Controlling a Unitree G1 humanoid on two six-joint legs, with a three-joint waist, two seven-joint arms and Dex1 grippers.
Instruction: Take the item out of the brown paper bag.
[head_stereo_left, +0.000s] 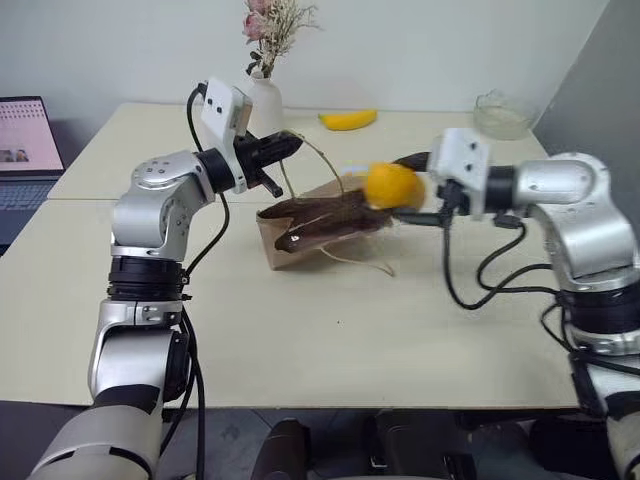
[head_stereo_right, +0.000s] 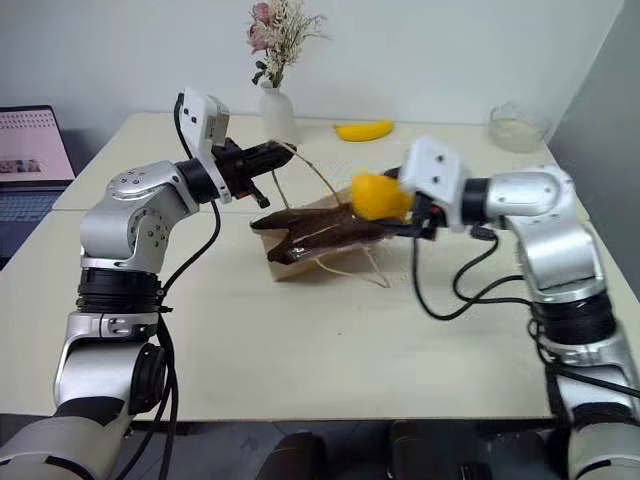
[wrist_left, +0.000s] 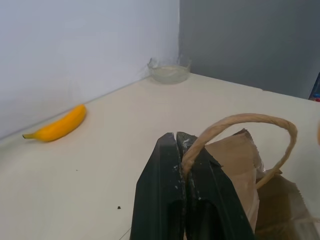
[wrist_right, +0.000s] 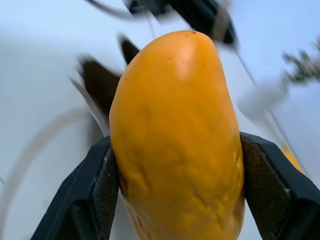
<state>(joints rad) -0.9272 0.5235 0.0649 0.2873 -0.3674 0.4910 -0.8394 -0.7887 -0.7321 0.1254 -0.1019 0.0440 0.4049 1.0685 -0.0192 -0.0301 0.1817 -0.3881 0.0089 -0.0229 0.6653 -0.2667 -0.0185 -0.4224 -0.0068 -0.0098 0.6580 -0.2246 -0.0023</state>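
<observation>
Right wrist view, right tool (wrist_right: 175, 165) clamps item (wrist_right: 177, 140) (outside brown paper bag (head_stereo_left: 320, 228)), left tool (wrist_left: 181, 150) pinches handle (wrist_left: 245, 135).

The robot's left arm is raised with its elbow bent, and its left gripper (wrist_left: 181, 150) points level, its black fingers pressed fully together. The right arm reaches inward from the right, its right gripper (wrist_right: 176, 165) aimed slightly downward with both fingers closed on a yellow mango.
</observation>
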